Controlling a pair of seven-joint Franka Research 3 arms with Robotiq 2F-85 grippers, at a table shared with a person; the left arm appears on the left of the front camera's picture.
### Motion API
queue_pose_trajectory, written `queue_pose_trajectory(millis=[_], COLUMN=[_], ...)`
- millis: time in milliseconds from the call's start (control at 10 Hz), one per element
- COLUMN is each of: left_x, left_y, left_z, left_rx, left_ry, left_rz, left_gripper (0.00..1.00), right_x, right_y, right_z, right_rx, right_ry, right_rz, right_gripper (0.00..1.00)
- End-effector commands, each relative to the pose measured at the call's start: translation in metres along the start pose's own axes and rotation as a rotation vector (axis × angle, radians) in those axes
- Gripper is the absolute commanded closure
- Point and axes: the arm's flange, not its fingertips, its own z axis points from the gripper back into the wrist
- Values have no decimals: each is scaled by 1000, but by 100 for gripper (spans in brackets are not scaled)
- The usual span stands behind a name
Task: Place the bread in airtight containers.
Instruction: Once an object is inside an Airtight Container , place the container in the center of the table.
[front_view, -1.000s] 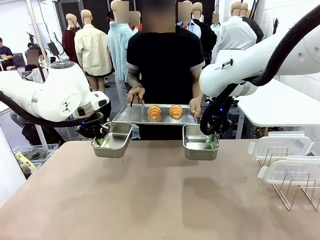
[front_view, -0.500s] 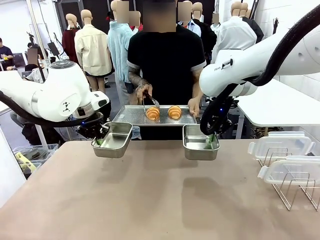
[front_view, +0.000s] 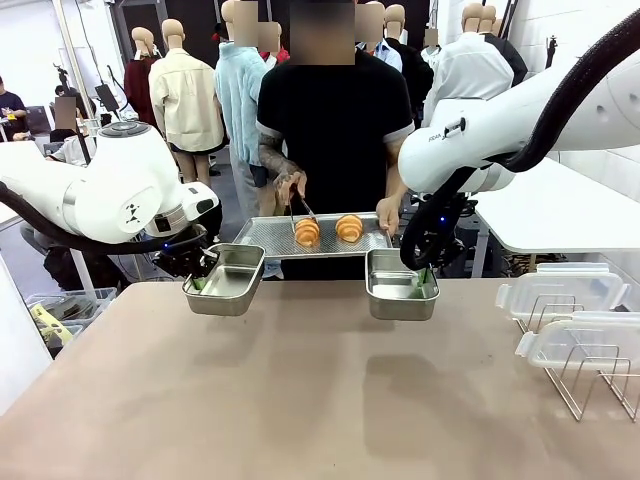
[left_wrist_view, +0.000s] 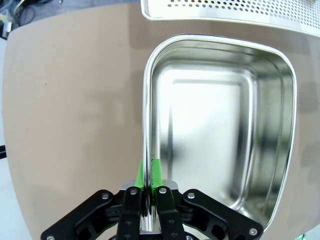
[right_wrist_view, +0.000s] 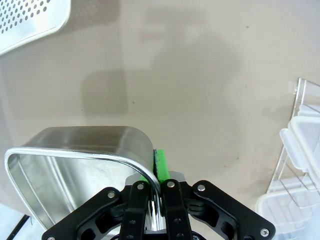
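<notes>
Holding a stainless-steel tin in each arm, I judge the task barely started: both croissants sit on the perforated steel tray (front_view: 258, 236) that the person carries at the far side, and neither tin has bread in it. My left gripper (left_wrist_view: 148, 167) is clamped on the rim of the left tin (left_wrist_view: 220, 125), green pads pinching its thin wall. My right gripper (right_wrist_view: 156, 167) grips the right tin (right_wrist_view: 85, 142) the same way, and both tins hang clear of the matte tan table (front_view: 300, 400), judging by their shadows. The person's hand (front_view: 290, 185) works tongs (front_view: 299, 208) at the left croissant (front_view: 307, 232), with the right croissant (front_view: 349, 228) just beside it. Their crusts look ridged and golden; the tins are smooth, mirror-bright and round-cornered. What remains is filling both and clipping on the clear plastic lids (front_view: 560, 290), which rest on the wire rack (front_view: 590, 385).
</notes>
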Motion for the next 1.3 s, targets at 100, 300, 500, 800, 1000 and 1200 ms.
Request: queue_pose_trajectory(millis=[100, 300, 500, 800, 1000, 1200], left_x=[4, 4, 4, 4, 4, 4], left_y=[0, 0, 0, 0, 0, 0], left_z=[3, 3, 3, 3, 3, 3], left_rx=[-2, -2, -2, -2, -2, -2], left_ry=[-7, -7, -7, -7, -7, -7], left_rz=[1, 1, 1, 1, 1, 1], left_gripper=[100, 100, 100, 100, 100, 100], right_x=[2, 2, 2, 2, 2, 2], right_y=[2, 2, 2, 2, 2, 2], right_z=[1, 1, 1, 1, 1, 1], right_rx=[-5, -5, -5, -5, -5, -5], right_ry=[-13, -13, -13, -13, -13, -13], right_rz=[7, 7, 7, 7, 7, 7], right_gripper=[100, 100, 100, 100, 100, 100])
